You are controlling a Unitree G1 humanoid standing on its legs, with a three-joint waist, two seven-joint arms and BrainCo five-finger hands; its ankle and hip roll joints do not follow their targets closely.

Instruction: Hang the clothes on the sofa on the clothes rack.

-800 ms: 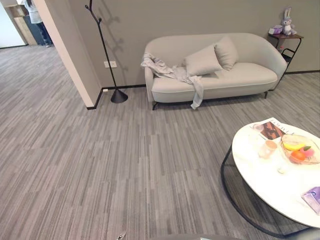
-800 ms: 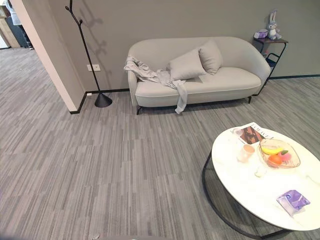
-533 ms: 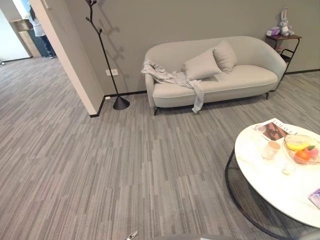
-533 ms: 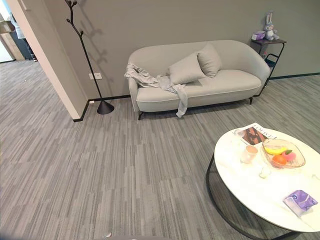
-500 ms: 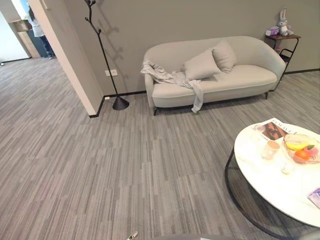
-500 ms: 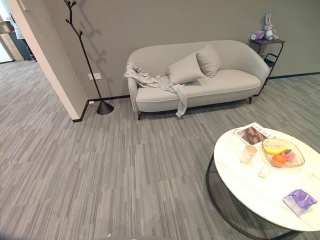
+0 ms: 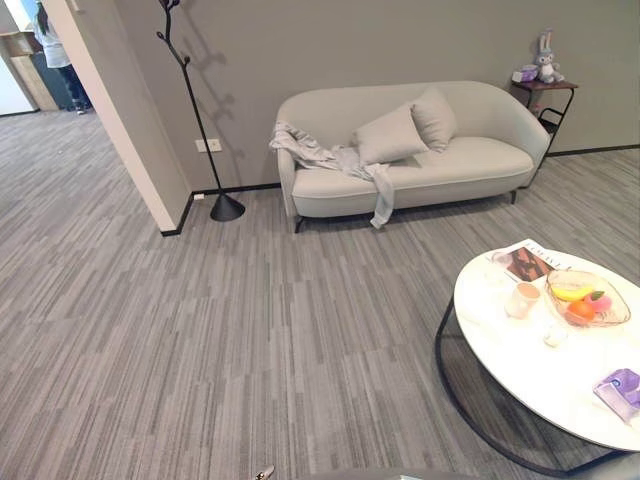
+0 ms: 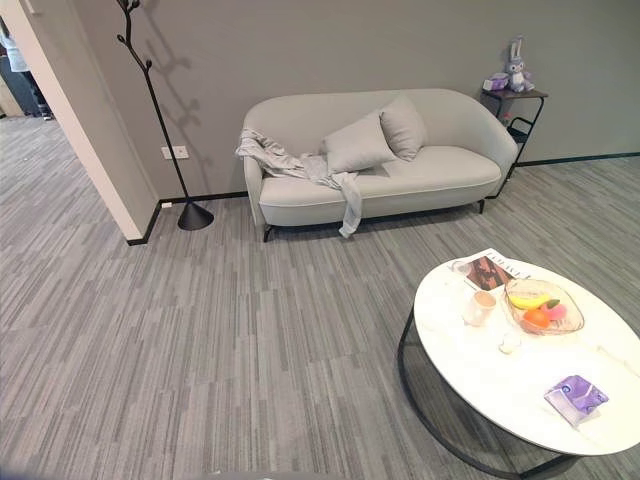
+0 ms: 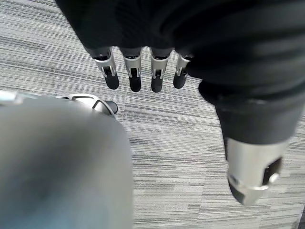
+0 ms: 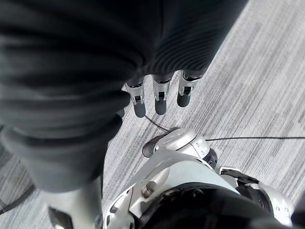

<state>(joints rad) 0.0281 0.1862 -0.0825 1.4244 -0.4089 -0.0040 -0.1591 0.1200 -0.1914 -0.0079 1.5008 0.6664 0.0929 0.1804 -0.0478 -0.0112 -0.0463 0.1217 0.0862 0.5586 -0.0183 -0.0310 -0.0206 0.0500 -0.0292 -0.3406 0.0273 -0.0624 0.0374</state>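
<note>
Left eye view: the clothes (image 7: pixel 335 160) lie draped over the sofa (image 7: pixel 470 160) at its left end (one sleeve trailing off the seat), with the rack (image 7: pixel 195 110) standing beside it. Left wrist view: left hand (image 9: pixel 143 71), fingers straight, holding nothing. Right wrist view: right hand (image 10: pixel 159 93), fingers relaxed, empty.

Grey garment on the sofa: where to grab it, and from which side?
Probably the bunched middle of the grey garment on the seat beside the pillow, coming from the front of the sofa. One end drapes over the armrest and the other hangs off the seat front, so a middle grip lifts both. Left hand and right hand hang open.
</note>
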